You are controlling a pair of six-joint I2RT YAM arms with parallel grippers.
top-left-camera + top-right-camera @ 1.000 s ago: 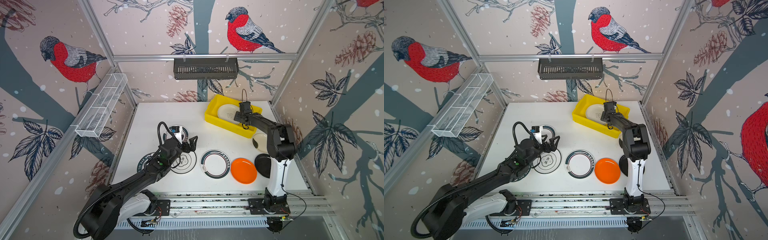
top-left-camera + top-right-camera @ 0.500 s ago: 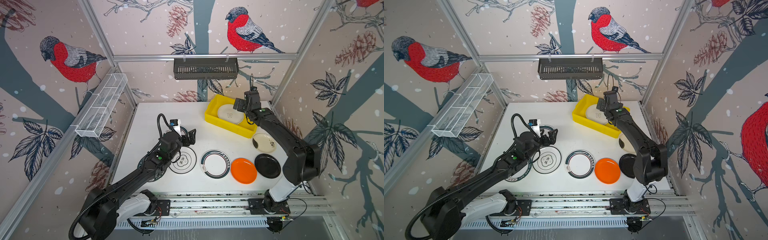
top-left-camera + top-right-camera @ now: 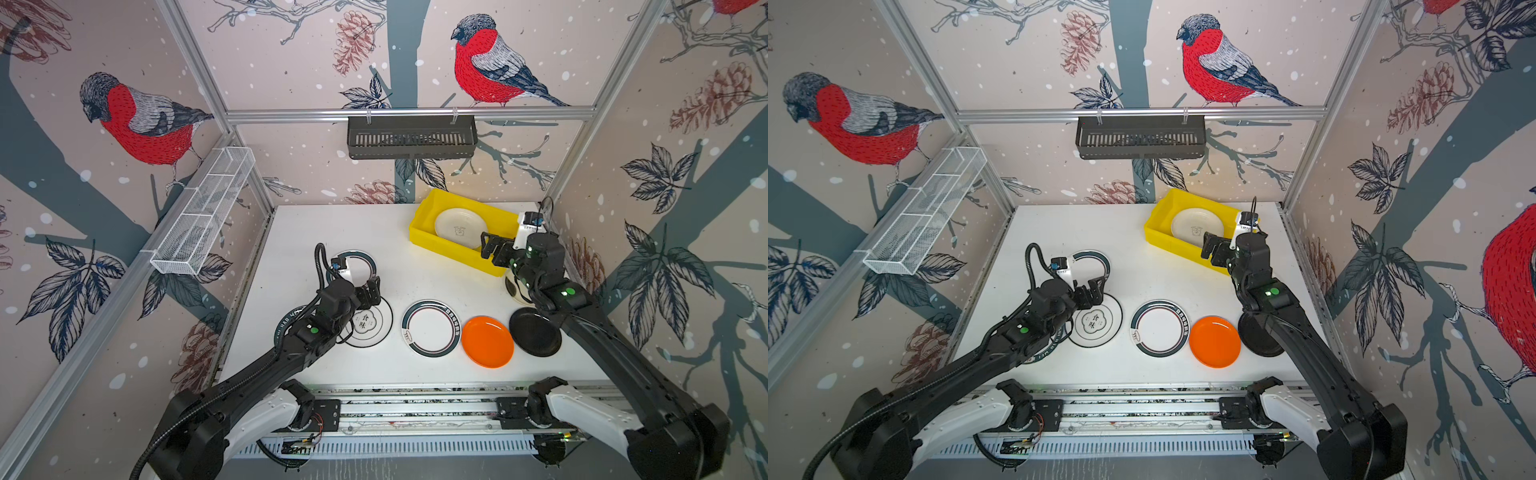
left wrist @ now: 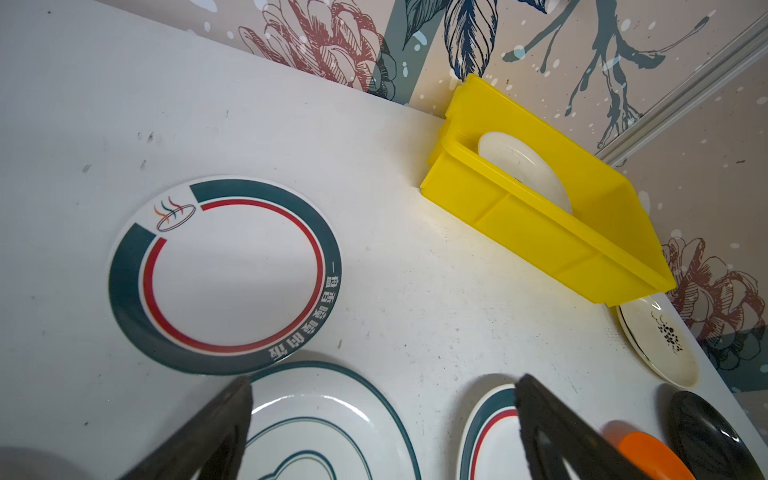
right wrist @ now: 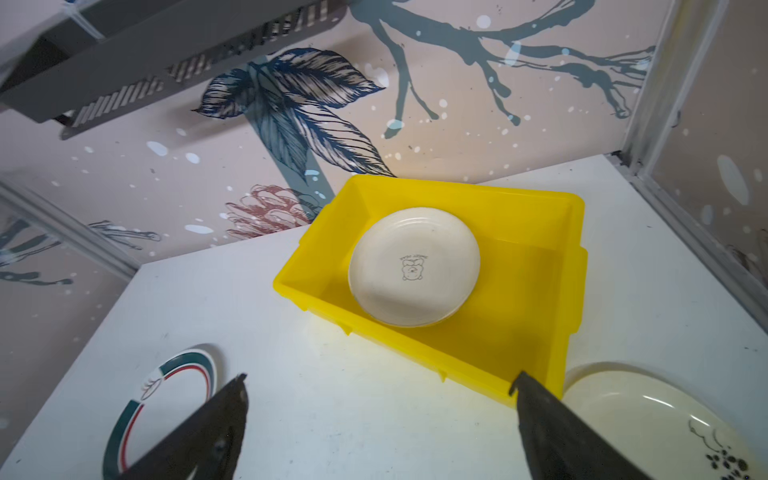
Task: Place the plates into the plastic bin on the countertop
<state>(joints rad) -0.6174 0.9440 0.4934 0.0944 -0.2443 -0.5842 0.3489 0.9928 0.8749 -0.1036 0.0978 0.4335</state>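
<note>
Right gripper (image 5: 380, 415), jaws wide apart and empty, hovers just above the near wall of the yellow plastic bin (image 5: 415, 357). A cream plate (image 5: 413, 266) with a small printed figure lies inside the bin, toward one end. A cream plate (image 5: 648, 419) with a dark grape print sits on the countertop (image 3: 332, 224) just beside the bin, largely under this arm in both top views.

Left gripper (image 3: 370, 293), also spread and holding nothing, hangs over the far edge of the black-ringed white plate (image 3: 368, 326). Beyond it lie two teal-rimmed plates (image 3: 431, 328) (image 3: 357, 266), the orange plate (image 3: 487, 341) and the dark plate (image 3: 534, 334), all outside the bin.

Likely hazards: the plates are shallow and lie flat on a smooth top, so a finger may skid off a rim and shove the plate into its neighbour. A low right arm could nudge the bin. Both arms heading for the bin could collide.
</note>
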